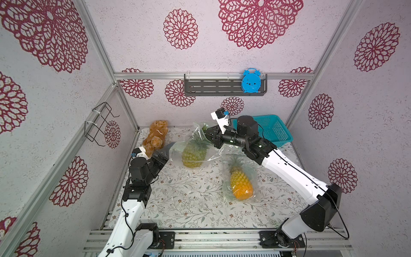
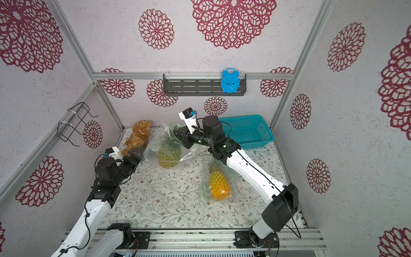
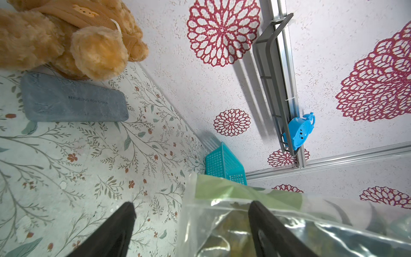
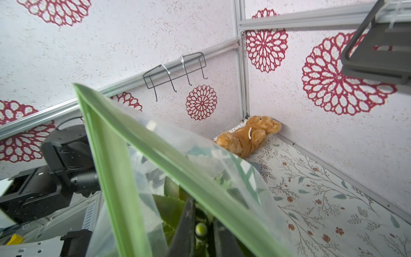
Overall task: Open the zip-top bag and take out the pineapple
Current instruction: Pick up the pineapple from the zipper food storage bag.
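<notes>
Black right end effector (image 1: 207, 134), arm outstretched, grips the bagged pineapple (image 1: 193, 155).

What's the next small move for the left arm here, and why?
Probably close the left gripper on the zip-top bag edge lying between its open fingers. The right gripper is shut on the pineapple crown inside the open bag mouth. Pinning the bag should let the fruit slide out.

The only legible writing is small dark capitals on the grey flat case (image 3: 73, 100), which lies on the tabletop (image 3: 111, 155) beside the teddy bear (image 3: 66, 40): "REFUELING FOR", then a word too blurred to read.
</notes>
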Tool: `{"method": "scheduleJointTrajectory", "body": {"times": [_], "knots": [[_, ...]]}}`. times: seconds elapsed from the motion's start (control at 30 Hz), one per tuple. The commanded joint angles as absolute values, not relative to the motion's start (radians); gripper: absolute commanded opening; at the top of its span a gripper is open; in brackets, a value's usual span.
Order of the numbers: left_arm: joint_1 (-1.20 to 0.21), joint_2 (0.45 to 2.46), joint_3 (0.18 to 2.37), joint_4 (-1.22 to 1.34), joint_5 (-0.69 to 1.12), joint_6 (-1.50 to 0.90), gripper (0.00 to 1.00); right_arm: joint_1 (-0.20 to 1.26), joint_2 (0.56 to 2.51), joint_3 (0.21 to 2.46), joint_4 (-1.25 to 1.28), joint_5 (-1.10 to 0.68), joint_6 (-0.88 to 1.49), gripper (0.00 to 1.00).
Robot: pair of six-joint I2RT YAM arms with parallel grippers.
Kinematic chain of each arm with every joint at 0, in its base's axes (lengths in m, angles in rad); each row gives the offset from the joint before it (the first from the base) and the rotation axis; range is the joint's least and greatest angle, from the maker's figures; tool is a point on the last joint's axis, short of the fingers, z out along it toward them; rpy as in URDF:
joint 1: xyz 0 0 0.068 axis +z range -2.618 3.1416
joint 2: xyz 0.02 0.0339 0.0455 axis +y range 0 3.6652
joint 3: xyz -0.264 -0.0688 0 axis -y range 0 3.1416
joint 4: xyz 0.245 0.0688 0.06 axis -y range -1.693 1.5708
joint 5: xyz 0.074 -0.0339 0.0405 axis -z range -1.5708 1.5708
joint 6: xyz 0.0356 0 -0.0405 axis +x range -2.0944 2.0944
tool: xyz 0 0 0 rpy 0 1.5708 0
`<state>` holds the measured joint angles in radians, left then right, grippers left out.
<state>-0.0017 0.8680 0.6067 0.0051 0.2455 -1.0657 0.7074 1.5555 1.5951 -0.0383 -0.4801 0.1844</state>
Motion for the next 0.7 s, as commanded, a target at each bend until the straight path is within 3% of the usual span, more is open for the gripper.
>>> {"method": "scheduleJointTrajectory", "body": {"times": [0.0, 0.23, 0.4, 0.53, 0.67], "knots": [[0.005, 0.865, 0.601, 0.070, 0.275, -1.088, 0.84, 0.707, 1.503, 1.670, 0.147, -0.534, 0.231, 0.00], [0.002, 0.876, 0.581, 0.152, 0.305, -1.134, 0.79, 0.712, 1.526, 1.701, 0.160, -0.553, 0.249, 0.00], [-0.001, 0.895, 0.569, 0.228, 0.338, -1.166, 0.65, 0.718, 1.542, 1.718, 0.161, -0.561, 0.254, 0.00], [-0.008, 0.911, 0.572, 0.247, 0.352, -1.171, 0.59, 0.721, 1.549, 1.717, 0.160, -0.562, 0.254, 0.00], [-0.013, 0.913, 0.566, 0.272, 0.357, -1.180, 0.42, 0.721, 1.554, 1.716, 0.158, -0.561, 0.254, 0.00]]}}
